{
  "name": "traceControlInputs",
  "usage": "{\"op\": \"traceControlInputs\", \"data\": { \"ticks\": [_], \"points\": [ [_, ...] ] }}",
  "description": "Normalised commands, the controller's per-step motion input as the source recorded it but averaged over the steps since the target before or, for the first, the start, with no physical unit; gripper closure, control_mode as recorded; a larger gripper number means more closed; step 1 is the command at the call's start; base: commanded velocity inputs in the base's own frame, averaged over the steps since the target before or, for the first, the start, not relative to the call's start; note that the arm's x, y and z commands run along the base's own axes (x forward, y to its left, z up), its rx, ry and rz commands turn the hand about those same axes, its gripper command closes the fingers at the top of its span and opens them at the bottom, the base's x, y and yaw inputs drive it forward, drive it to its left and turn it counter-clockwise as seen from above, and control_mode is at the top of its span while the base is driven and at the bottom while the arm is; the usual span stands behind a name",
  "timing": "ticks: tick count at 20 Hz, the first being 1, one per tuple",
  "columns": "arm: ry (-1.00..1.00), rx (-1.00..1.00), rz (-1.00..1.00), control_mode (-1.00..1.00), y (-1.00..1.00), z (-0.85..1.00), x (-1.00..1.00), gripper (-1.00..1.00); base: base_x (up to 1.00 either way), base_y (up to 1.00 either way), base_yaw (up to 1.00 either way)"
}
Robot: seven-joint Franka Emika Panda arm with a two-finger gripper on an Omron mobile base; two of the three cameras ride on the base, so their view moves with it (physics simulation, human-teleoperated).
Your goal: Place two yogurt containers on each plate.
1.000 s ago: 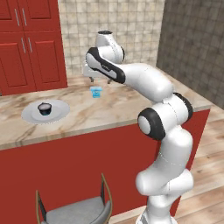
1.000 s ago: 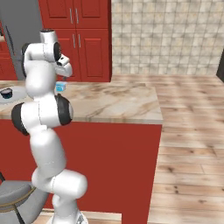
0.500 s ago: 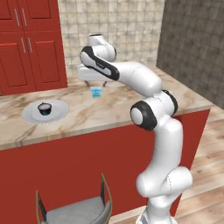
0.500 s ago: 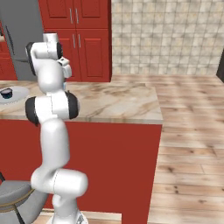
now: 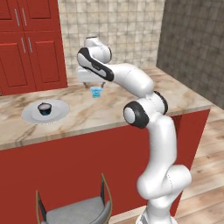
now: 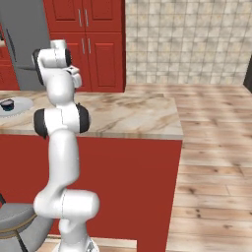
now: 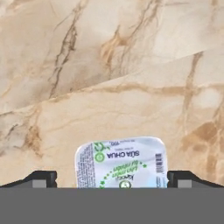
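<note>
The marble bench [image 5: 131, 103] carries one pale plate [image 5: 30, 114] at its left end, with a small dark object [image 5: 44, 108] on it. The arm has moved only a little since a second ago, folding over the bench and keeping the pincer [image 5: 96, 84] away from that plate, so no delivery looks under way. The yogurt container [image 7: 121, 163] sits between the fingertips [image 7: 41, 179], lid facing the hand camera; the pincer looks open above it. It rests upright on the bench, its long axis running fingertip to fingertip.
</note>
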Motion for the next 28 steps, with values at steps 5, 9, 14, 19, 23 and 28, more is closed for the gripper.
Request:
{"op": "traceControlInputs", "data": {
  "ticks": [5, 9, 14, 19, 23, 28],
  "points": [
    [0.05, -0.01, 0.0, -1.0, -0.06, -0.28, -0.16, -1.0, 0.0, 0.0, 0.0],
    [0.02, 0.0, 0.0, -1.0, -0.06, -0.06, -0.51, -1.0, 0.0, 0.0, 0.0],
    [0.0, 0.0, 0.0, -1.0, -0.11, -0.02, -0.25, -1.0, 0.0, 0.0, 0.0],
    [0.0, 0.0, 0.0, -1.0, -0.01, 0.0, 0.09, -1.0, 0.0, 0.0, 0.0],
    [-0.01, 0.0, 0.03, -1.0, -0.16, -0.01, -0.09, -1.0, 0.0, 0.0, 0.0],
    [-0.04, 0.0, 0.0, -1.0, -0.03, -0.04, 0.01, -1.0, 0.0, 0.0, 0.0]
  ]
}}
